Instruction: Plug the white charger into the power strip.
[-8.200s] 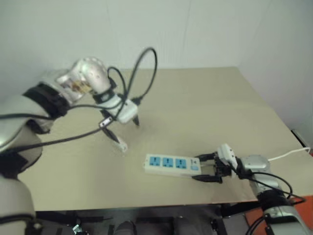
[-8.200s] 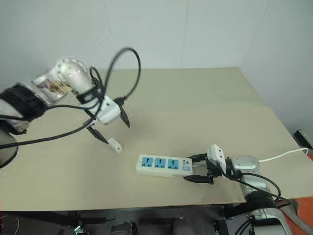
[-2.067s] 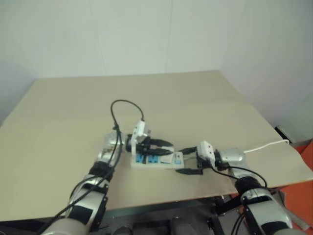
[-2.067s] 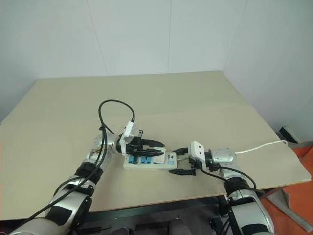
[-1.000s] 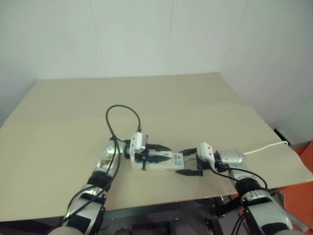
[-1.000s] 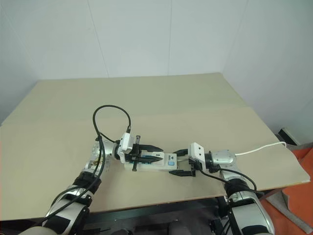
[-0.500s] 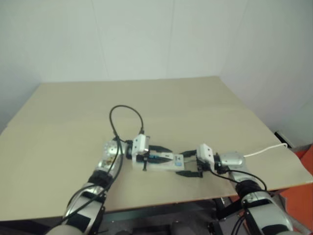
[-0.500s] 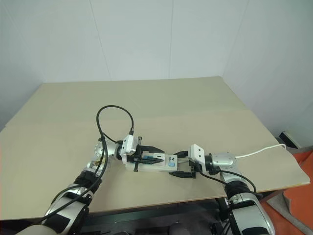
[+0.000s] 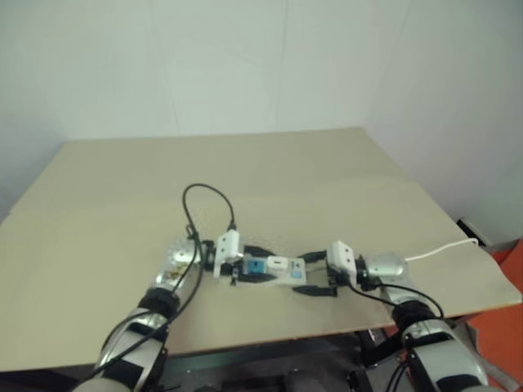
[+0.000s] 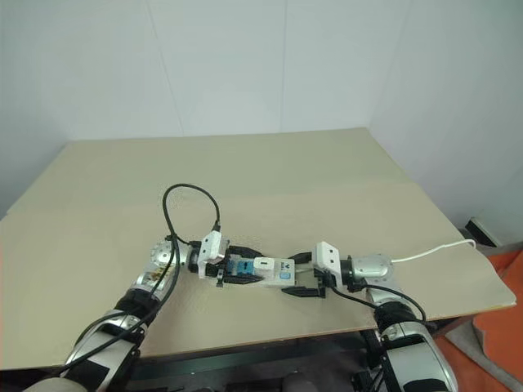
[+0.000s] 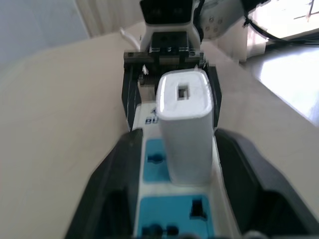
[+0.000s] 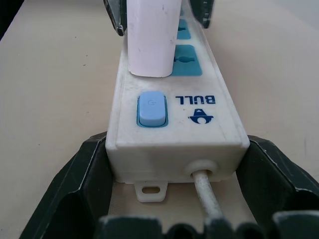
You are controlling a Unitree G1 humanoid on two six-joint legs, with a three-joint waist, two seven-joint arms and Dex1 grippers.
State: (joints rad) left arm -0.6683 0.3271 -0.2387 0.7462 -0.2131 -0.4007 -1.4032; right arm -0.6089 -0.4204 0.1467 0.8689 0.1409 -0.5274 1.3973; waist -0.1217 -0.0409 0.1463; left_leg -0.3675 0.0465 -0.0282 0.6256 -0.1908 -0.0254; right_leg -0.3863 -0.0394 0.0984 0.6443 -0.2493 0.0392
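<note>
Change since earlier frames: the white charger [image 11: 184, 127], held above the table by the left gripper before, is now seen standing upright in the socket face nearest the switch end; the left gripper [image 11: 174, 169], clamped on it a second ago, is now spread.
Table [image 10: 327, 180]: a bare tan top is seen, with the work set near its front edge.
Power strip [image 12: 172, 112]: it is laid flat on the table between the two arms, its cord running off towards the right.
Right gripper [image 12: 174, 199]: the switch end is straddled by its fingers; whether the sides are pressed cannot be told, so steadying is only a judgement.
Left gripper: the charger is flanked by parted fingers, with no contact visible.
Charger seating: its base is seen meeting the blue socket face.
Task progress: insertion is judged done.
Remaining: withdrawal of both grippers is judged all that is left.
</note>
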